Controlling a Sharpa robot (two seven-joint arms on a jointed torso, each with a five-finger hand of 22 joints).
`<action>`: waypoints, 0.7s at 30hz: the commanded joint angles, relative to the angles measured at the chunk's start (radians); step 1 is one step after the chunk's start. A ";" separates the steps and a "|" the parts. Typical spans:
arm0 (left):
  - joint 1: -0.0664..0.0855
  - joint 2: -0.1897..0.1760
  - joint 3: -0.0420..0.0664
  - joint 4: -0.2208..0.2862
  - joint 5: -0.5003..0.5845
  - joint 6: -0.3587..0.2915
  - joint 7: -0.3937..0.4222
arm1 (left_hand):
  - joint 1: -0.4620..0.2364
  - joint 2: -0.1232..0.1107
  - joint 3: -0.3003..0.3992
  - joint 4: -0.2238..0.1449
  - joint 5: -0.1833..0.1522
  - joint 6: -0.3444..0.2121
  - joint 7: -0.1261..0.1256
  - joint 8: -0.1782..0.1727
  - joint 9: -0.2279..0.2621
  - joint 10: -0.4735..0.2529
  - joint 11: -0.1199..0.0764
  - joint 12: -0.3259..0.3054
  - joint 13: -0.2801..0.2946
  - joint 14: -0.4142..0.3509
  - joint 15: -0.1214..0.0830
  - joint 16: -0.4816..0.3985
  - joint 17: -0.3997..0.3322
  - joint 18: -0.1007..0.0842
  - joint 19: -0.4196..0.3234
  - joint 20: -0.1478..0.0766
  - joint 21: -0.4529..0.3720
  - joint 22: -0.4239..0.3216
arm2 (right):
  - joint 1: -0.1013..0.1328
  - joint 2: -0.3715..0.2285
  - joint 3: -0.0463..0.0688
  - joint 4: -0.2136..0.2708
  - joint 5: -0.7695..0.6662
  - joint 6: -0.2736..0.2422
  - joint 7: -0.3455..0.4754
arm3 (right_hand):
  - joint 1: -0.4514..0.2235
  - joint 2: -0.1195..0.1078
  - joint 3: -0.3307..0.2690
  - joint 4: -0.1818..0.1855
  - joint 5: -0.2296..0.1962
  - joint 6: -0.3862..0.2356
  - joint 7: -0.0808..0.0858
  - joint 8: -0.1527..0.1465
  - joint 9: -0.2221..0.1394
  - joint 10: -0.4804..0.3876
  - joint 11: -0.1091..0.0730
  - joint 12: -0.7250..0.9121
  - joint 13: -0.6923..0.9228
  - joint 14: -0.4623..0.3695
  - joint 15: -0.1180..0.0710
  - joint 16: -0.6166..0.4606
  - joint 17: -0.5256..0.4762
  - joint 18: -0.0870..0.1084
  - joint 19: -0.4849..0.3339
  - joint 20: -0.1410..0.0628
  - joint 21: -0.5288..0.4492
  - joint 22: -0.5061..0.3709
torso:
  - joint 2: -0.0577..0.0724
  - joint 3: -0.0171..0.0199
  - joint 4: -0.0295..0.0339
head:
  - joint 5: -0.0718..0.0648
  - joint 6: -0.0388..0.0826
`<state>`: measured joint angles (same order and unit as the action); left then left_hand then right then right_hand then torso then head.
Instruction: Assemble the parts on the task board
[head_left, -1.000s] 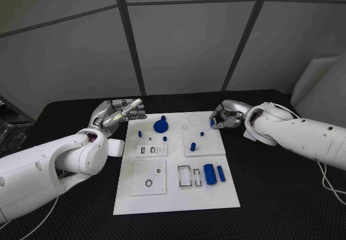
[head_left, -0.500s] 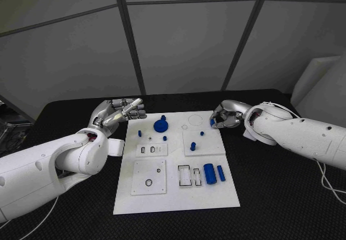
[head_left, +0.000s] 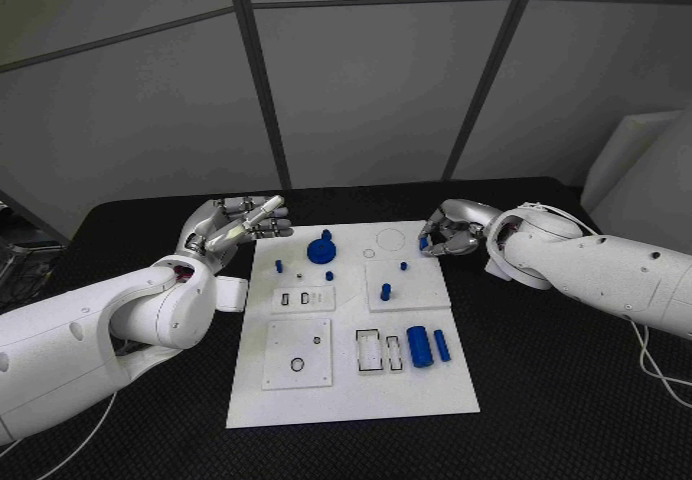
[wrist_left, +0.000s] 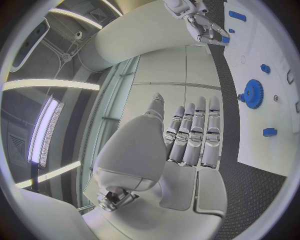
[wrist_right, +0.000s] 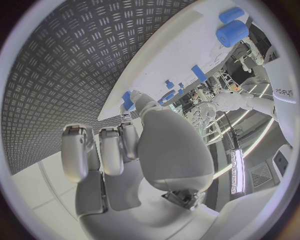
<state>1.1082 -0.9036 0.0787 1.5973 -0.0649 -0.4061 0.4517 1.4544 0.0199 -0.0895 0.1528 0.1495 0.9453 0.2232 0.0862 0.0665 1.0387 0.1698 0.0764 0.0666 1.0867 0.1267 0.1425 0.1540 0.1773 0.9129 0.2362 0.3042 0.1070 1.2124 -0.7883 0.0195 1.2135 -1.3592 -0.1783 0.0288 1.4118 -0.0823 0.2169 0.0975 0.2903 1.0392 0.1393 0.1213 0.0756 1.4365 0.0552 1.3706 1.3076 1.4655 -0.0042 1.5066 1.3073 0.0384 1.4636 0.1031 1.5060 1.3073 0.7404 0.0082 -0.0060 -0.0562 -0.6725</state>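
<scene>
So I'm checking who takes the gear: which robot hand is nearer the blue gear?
Left. The left robot hand hovers just beyond the board's left edge, beside the blue gear; the right robot hand sits farther off at the board's right edge.

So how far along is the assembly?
Partly done: the gear and a peg stand on the board. The right robot hand seems to pinch a small part at the board's edge. A cylinder and bar lie loose; the left robot hand holds nothing.
</scene>
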 joint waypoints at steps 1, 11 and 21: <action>0.001 0.001 0.001 0.001 -0.006 0.010 0.004 | 0.006 0.007 0.000 -0.005 -0.004 0.002 0.003 -0.005 -0.001 0.004 0.004 -0.004 0.000 0.005 -0.001 -0.003 0.001 0.006 0.008 -0.001 -0.004 -0.001 | 0.001 -0.002 0.000 0.006 -0.002 -0.036 -0.010 | 0.000 0.015 0.007 -0.001 0.002 0.015 -0.003 0.009 0.003 0.007 -0.003 0.009 0.075 0.077 -0.011 -0.001 0.133 -0.009 0.012 -0.003 0.003 0.145 | 0.000 0.0003 -0.0006 | 0.000 -0.001; 0.001 0.000 0.001 0.001 -0.006 0.009 0.004 | 0.006 0.007 0.000 -0.005 -0.004 0.002 0.003 -0.005 -0.001 0.004 0.004 -0.004 0.000 0.005 -0.001 -0.003 0.001 0.006 0.008 -0.001 -0.004 -0.001 | 0.002 -0.033 0.001 0.072 0.033 -0.129 -0.043 | -0.009 0.023 0.008 0.002 0.028 0.040 -0.014 0.016 0.009 0.014 -0.013 0.016 0.082 0.078 -0.020 0.002 0.138 -0.011 0.019 -0.011 0.007 0.153 | -0.002 -0.0002 -0.0026 | -0.001 0.004; 0.001 -0.001 0.001 -0.003 -0.006 0.009 0.003 | 0.006 0.007 0.000 -0.005 -0.004 0.002 0.003 -0.005 -0.001 0.004 0.004 -0.004 0.000 0.005 -0.001 -0.003 0.001 0.006 0.008 -0.001 -0.004 -0.001 | 0.004 -0.053 0.003 0.211 0.045 -0.144 -0.099 | -0.011 0.027 0.009 0.003 0.034 0.044 -0.017 0.017 0.010 0.015 -0.015 0.016 0.083 0.079 -0.022 0.003 0.141 -0.012 0.023 -0.013 0.010 0.158 | -0.007 -0.0031 -0.0024 | 0.003 0.009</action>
<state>1.1079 -0.9046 0.0787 1.5945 -0.0650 -0.4061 0.4512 1.4544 0.0199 -0.0895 0.1528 0.1495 0.9453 0.2232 0.0862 0.0665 1.0387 0.1698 0.0764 0.0666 1.0867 0.1267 0.1426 0.1539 0.1773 0.9129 0.2362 0.3042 0.1071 1.2143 -0.8445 0.0214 1.4080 -1.3250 -0.2895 -0.0297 1.3998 -0.0648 0.2184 0.1015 0.3214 1.0754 0.1254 0.1344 0.0848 1.4471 0.0446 1.3822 1.3076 1.4650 -0.0183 1.5067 1.3079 0.0384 1.4668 0.0992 1.5099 1.3073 0.7360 0.0067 -0.0084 -0.0555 -0.6632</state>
